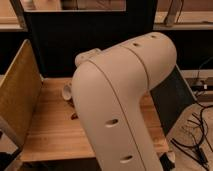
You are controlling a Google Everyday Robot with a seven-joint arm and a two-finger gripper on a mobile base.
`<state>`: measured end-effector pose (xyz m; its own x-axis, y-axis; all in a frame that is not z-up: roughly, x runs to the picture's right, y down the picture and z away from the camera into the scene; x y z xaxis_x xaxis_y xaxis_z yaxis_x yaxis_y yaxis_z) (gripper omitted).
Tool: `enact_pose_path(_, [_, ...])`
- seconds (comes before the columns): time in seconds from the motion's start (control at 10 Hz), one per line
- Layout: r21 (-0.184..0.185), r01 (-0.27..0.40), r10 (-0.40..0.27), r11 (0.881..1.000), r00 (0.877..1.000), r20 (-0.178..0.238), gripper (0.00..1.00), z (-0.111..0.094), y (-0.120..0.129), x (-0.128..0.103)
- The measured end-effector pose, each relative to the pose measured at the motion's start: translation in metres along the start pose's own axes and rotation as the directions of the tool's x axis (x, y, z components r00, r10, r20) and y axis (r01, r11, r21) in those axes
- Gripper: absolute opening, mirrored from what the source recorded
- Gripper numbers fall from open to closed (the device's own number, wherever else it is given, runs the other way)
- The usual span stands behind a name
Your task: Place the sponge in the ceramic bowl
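My big beige arm point(125, 105) fills the middle of the camera view and covers most of the wooden table point(47, 135). The gripper is mostly hidden behind the arm. Another rounded part of the arm point(88, 55) pokes out above its left edge. A thin reddish-brown sliver point(74, 116), seemingly the rim of the ceramic bowl, peeks out at the arm's left edge. The sponge is hidden.
A white part of my wrist or gripper shows just left of the arm. A tall wooden panel point(17, 92) stands along the table's left side. A dark board point(85, 35) backs the table. Cables point(197, 135) trail on the floor at right.
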<state>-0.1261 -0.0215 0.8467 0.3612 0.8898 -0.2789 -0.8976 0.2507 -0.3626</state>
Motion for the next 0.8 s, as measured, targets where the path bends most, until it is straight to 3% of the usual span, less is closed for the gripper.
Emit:
enact_pose_path(0.4, [0.0, 0.0, 0.0, 1.0, 1.0, 0.0, 0.76, 0.0, -0.0001, 0.0001])
enact_pose_path(0.8, [0.0, 0.0, 0.0, 1.0, 1.0, 0.0, 0.8, -0.0001, -0.0001, 0.0001])
